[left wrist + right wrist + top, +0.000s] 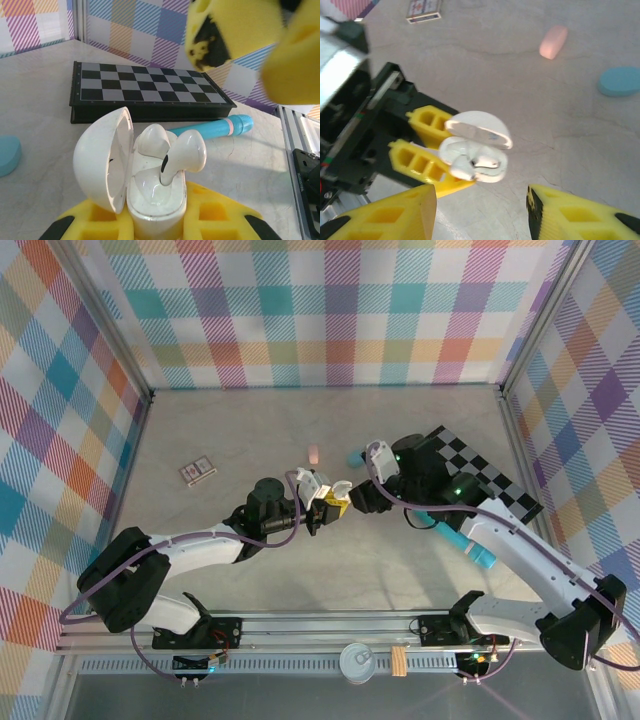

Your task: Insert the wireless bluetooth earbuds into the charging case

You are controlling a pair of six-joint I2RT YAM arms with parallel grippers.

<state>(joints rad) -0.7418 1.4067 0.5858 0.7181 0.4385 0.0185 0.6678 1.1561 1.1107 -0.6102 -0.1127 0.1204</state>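
White earbuds sit in the open-lidded charging case, one tilted with its stem half out; we note the left gripper pinching that case over the middle of the table, and the right gripper spread just right of it.

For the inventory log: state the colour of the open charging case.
White and glossy: the charging case shows best in the left wrist view.

A folded checkerboard lies at an angle on the right of the pale table. A long teal tube with a pink band lies just beside its near edge. Well apart on the left sits a small flat printed box. Bright plaid walls close in three sides. By the front rail a round tin stands just beside a small tan block.
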